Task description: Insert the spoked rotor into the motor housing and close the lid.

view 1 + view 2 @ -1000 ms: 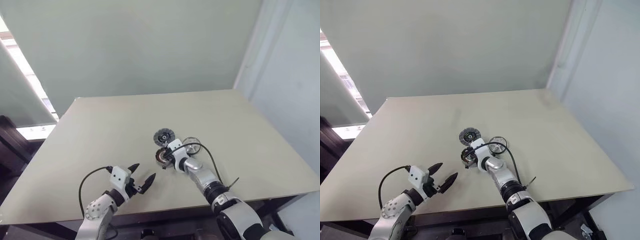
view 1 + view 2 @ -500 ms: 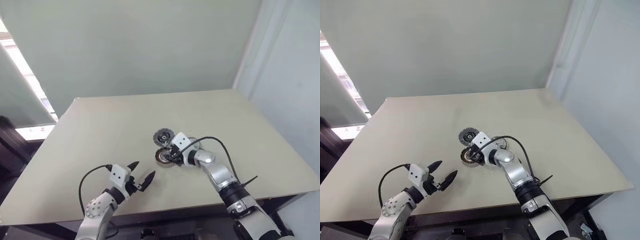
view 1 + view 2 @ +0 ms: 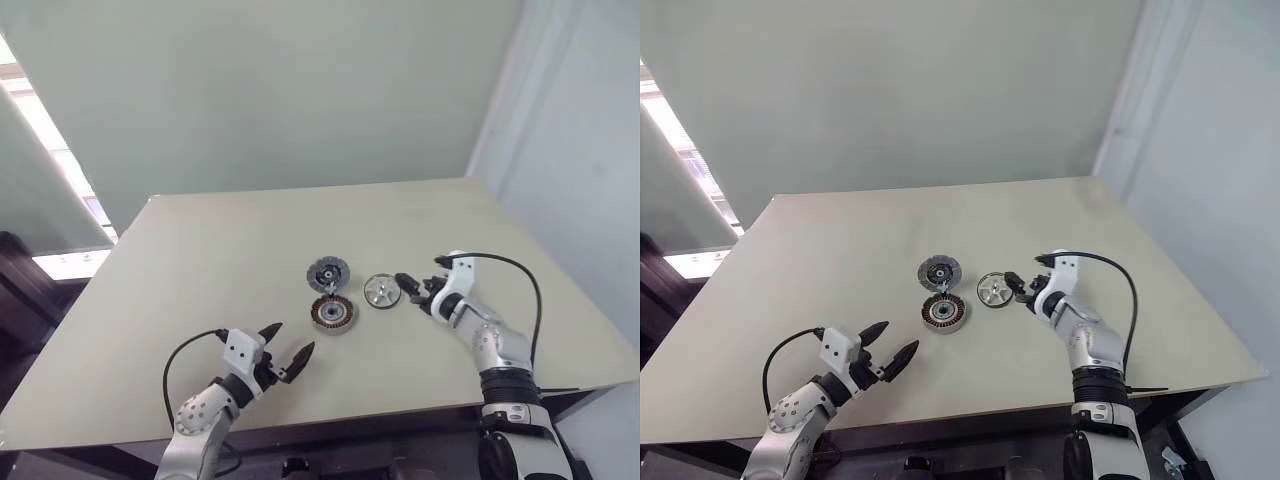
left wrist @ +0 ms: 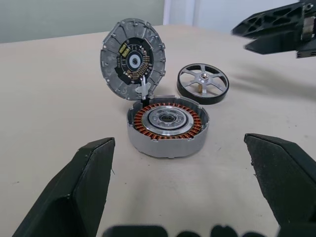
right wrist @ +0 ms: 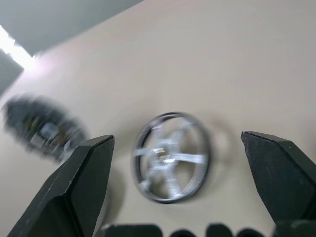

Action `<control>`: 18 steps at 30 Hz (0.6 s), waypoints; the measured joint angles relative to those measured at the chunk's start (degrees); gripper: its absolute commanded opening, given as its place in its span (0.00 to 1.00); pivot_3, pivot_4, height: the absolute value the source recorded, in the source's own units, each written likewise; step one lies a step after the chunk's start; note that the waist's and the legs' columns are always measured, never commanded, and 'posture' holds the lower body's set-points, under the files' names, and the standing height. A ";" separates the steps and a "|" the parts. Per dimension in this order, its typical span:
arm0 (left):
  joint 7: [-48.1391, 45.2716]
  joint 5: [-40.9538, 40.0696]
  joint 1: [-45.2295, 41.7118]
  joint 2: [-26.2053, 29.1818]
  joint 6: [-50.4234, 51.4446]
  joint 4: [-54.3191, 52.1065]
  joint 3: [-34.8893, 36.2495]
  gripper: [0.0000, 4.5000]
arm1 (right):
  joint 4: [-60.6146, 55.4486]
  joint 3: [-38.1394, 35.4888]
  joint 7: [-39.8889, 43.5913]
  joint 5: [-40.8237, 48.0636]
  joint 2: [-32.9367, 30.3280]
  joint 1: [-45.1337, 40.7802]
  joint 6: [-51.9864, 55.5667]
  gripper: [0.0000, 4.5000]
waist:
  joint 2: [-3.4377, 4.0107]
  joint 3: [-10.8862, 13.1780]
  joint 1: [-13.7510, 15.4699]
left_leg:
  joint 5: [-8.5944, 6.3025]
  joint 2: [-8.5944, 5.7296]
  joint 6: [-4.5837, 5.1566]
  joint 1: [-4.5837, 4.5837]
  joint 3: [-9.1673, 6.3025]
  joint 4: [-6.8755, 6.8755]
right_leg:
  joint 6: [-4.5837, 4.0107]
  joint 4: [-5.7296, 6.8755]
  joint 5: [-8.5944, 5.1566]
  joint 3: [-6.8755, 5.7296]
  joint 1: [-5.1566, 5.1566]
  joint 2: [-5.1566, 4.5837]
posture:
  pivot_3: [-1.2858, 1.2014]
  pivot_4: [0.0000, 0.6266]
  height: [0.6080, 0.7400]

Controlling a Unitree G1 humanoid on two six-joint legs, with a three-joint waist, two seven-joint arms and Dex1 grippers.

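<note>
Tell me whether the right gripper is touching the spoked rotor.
Apart. In the left eye view the open right gripper hovers beside the spoked rotor, with bare table between them.

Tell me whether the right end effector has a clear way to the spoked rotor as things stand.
Probably yes. The right end effector is open and points at the spoked rotor, which lies flat on the table just ahead of it. The motor housing, its lid raised, sits beyond the rotor, not between.

spoked rotor [image 3: 382,291] right of motor housing [image 3: 333,314] — apart
</note>
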 measured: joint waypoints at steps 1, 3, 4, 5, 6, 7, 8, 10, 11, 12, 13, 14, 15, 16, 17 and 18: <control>-0.10 0.00 -0.10 0.00 0.00 0.10 -0.04 1.00 | 0.73 -1.33 -0.65 1.08 0.04 -0.27 0.97 1.00 | 0.00 0.00 -0.01 | 0.00 0.00 0.00 0.01 0.00 0.00 | -0.02 0.00 -0.01 0.00 0.00 0.01 | 0.52 0.00 1.00; -0.16 0.01 -0.40 0.01 0.00 0.36 -0.21 1.00 | 3.37 -3.89 -1.33 3.86 0.53 -1.44 3.15 1.00 | 0.01 0.00 -0.04 | 0.01 0.02 0.01 0.02 0.03 0.00 | -0.02 0.01 -0.01 0.02 0.01 0.03 | 0.52 0.00 1.00; -0.23 0.02 -0.68 0.01 0.00 0.46 -0.43 1.00 | 5.21 -4.98 -1.46 5.25 1.02 -2.14 3.96 1.00 | 0.02 0.00 -0.03 | 0.01 0.03 0.02 0.03 0.02 0.00 | -0.03 0.02 -0.01 0.01 0.02 0.05 | 0.52 0.00 1.00; -0.34 0.02 -0.88 0.02 0.01 0.47 -0.56 1.00 | 6.84 -5.43 -1.45 6.30 1.39 -2.70 4.46 1.00 | 0.03 0.00 -0.03 | 0.01 0.04 0.02 0.04 0.02 0.00 | -0.03 0.02 -0.01 0.01 0.03 0.06 | 0.52 0.00 1.00; -0.50 0.02 -1.07 0.06 0.01 0.50 -0.70 1.00 | 9.01 -6.00 -1.44 7.26 1.85 -3.48 4.86 1.00 | 0.06 0.00 -0.03 | 0.01 0.04 0.02 0.04 0.03 0.00 | -0.05 0.01 -0.03 0.02 0.03 0.06 | 0.52 0.00 1.00; -0.61 0.01 -1.19 0.08 0.01 0.50 -0.78 1.00 | 10.45 -6.36 -1.44 7.71 2.18 -4.00 4.97 1.00 | 0.08 0.00 -0.01 | 0.01 0.03 0.02 0.03 0.03 0.01 | -0.05 0.01 -0.03 0.02 0.03 0.06 | 0.52 0.00 1.00; -0.69 0.00 -1.23 0.16 0.03 0.50 -0.78 1.00 | 12.68 -6.86 -1.42 8.56 2.43 -4.87 4.96 1.00 | 0.10 -0.01 -0.01 | 0.01 0.03 0.02 0.03 0.03 0.01 | -0.03 0.01 -0.02 0.03 0.03 0.06 | 0.52 0.00 1.00; -0.76 0.00 -1.27 0.37 0.12 0.50 -0.78 1.00 | 17.93 -7.84 -1.43 9.42 2.51 -7.20 4.34 1.00 | 0.12 0.00 -0.01 | 0.01 0.02 0.02 0.01 0.05 0.01 | -0.01 0.00 0.00 0.05 0.02 0.05 | 0.52 0.00 1.00; -0.77 0.00 -1.28 0.42 0.14 0.50 -0.78 1.00 | 19.36 -8.04 -1.42 9.55 2.51 -7.88 3.93 1.00 | 0.12 0.00 -0.01 | 0.01 0.01 0.03 0.01 0.04 0.00 | 0.02 -0.01 0.02 0.05 0.02 0.05 | 0.52 0.00 1.00; -0.79 0.00 -1.29 0.49 0.23 0.50 -0.78 1.00 | 20.85 -8.29 -1.40 9.66 2.50 -8.52 3.26 1.00 | 0.13 0.00 -0.01 | 0.00 0.02 0.03 0.01 0.04 0.00 | 0.04 -0.01 0.03 0.04 0.02 0.05 | 0.52 0.00 1.00; -0.79 0.00 -1.27 0.67 0.39 0.50 -0.78 1.00 | 22.76 -8.64 -1.39 9.67 2.48 -9.21 2.39 1.00 | 0.13 0.00 0.00 | 0.00 0.02 0.03 0.01 0.03 -0.01 | 0.04 -0.02 0.03 0.04 0.02 0.05 | 0.52 0.00 1.00; -0.80 0.00 -1.26 0.93 0.53 0.50 -0.75 1.00 | 24.41 -8.84 -1.35 9.68 2.46 -9.72 1.57 1.00 | 0.14 0.00 0.00 | 0.00 0.02 0.03 0.00 0.02 -0.01 | 0.04 -0.02 0.03 0.03 0.02 0.05 | 0.52 0.00 1.00; -0.80 -0.02 -1.24 1.14 0.61 0.44 -0.75 1.00 | 26.04 -9.05 -1.33 9.67 2.44 -10.21 0.80 1.00 | 0.14 0.00 -0.01 | 0.00 0.02 0.03 -0.01 0.03 -0.01 | 0.04 -0.02 0.03 0.04 0.02 0.05 | 0.52 0.00 1.00; -0.79 -0.02 -1.22 1.38 0.73 0.26 -0.75 1.00 | 27.50 -9.24 -1.26 9.68 2.42 -10.65 0.12 1.00 | 0.15 0.00 -0.02 | 0.00 0.02 0.03 0.00 0.03 -0.01 | 0.04 -0.02 0.03 0.04 0.02 0.05 | 0.52 0.00 1.00; -0.76 -0.02 -1.20 1.54 0.84 -0.01 -0.72 1.00 | 28.80 -9.40 -1.12 9.68 2.37 -11.00 -0.42 1.00 | 0.15 0.00 -0.02 | 0.00 0.02 0.03 0.00 0.03 0.00 | 0.04 -0.02 0.03 0.04 0.02 0.05 | 0.52 0.00 1.00; -0.72 -0.02 -1.13 1.66 0.98 -0.32 -0.68 1.00 | 30.07 -9.56 -0.77 9.76 2.28 -11.54 -1.16 1.00 | 0.16 0.00 -0.02 | 0.00 0.02 0.03 0.01 0.04 0.00 | 0.04 -0.02 0.03 0.05 0.03 0.05 | 0.52 0.00 1.00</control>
